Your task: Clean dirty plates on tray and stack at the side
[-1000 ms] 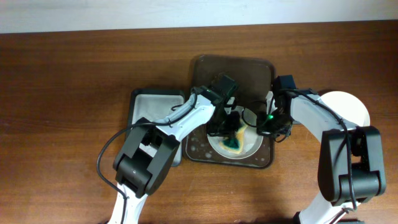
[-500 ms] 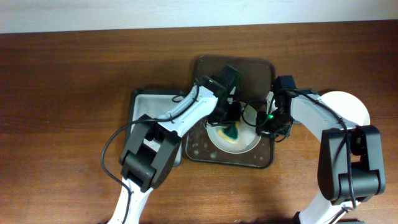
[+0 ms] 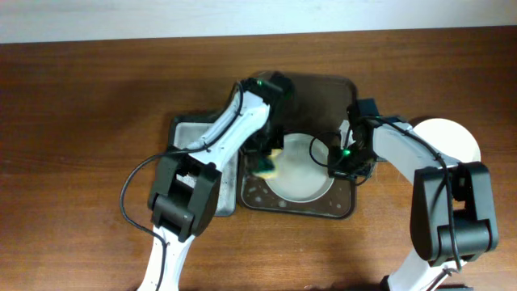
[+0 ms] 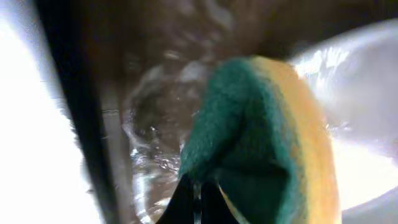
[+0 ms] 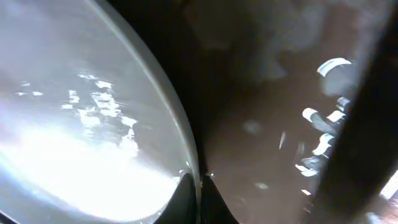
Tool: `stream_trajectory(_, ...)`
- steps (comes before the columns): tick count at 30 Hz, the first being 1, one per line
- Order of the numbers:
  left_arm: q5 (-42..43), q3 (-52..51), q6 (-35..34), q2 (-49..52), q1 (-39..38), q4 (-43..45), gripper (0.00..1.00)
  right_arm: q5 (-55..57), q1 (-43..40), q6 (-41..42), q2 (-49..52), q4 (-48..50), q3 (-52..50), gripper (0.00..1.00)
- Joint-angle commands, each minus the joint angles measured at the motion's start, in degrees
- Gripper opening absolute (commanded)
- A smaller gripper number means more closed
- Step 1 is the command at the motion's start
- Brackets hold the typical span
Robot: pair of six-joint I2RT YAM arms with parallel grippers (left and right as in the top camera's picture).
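Note:
A white plate (image 3: 303, 170) lies on the dark brown tray (image 3: 323, 89); its middle looks wet and white. My left gripper (image 3: 269, 162) is shut on a green and yellow sponge (image 3: 267, 167) at the plate's left edge; the sponge (image 4: 267, 130) fills the left wrist view, above the wet tray floor (image 4: 155, 124). My right gripper (image 3: 338, 162) is shut on the plate's right rim; the right wrist view shows the fingers (image 5: 198, 186) pinching the rim of the plate (image 5: 74, 124). Another white plate (image 3: 454, 139) lies on the table at the right, off the tray.
A smaller grey sponge tray (image 3: 194, 133) sits left of the brown tray, partly under my left arm. Water drops lie on the tray's floor (image 5: 261, 143). The brown wooden table (image 3: 81, 121) extends left and front.
My left gripper has carried the sponge from the plate's middle to its left edge. The plate's centre is now uncovered. The right gripper has stayed on the rim.

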Motion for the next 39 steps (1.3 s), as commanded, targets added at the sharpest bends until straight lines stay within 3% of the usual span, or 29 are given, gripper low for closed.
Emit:
stream_trajectory(1, -3.45, 11.21, 5.27, -1.49, 1.68, -6.71, 0.0, 5.73, -0.79, -2.43, -4.76, -1.57, -0.63, 0.04)
stream_trajectory(4, -3.13, 15.39, 8.66, -6.29, 3.76, -11.19, 0.0, 7.65, -0.72, -2.4, -13.88, -2.62, -0.63, 0.04)
stream_trajectory(9, -3.1, 14.97, 14.56, -11.13, 12.9, -20.61, 0.0, 24.68, 5.68, -2.03, -28.48, -6.45, -0.15, 0.04)
stream_trajectory(12, -2.97, 11.43, 17.09, -11.28, 15.5, -19.71, 0.0, 33.68, 11.63, -1.29, -32.59, -6.54, -0.11, 0.04)
stream_trajectory(17, -2.43, -6.43, 18.78, -15.3, 15.98, -9.2, 0.0, 41.03, 17.44, -1.29, -32.98, -6.78, -0.09, 0.04)
stream_trajectory(20, -0.7, -29.11, 18.71, -26.75, 17.86, 7.61, 0.0, 42.77, 18.51, -1.31, -32.98, -6.95, -0.09, 0.04)
stream_trajectory(24, 3.1, -44.72, 18.29, -36.72, 20.96, 22.93, 0.0, 52.26, 21.55, -1.33, -32.98, -7.1, 1.03, 0.04)
stream_trajectory(27, 3.08, -45.97, 18.29, -37.07, 20.92, 23.32, 0.0, 58.8, 27.47, -1.29, -32.98, -10.19, 3.67, 0.04)
stream_trajectory(30, 2.91, -45.97, 18.29, -37.05, 20.92, 24.41, 0.0, 74.73, 36.81, -1.31, -32.98, -13.86, 3.87, 0.04)
stream_trajectory(35, 2.91, -45.97, 18.32, -37.05, 20.92, 24.46, 0.0, 83.58, 45.9, 1.81, -32.98, -16.74, 3.87, 0.04)
stream_trajectory(39, 2.91, -45.97, 18.32, -37.05, 20.92, 24.44, 0.0, 85.35, 47.6, 2.82, -32.98, -16.41, 3.87, 0.04)
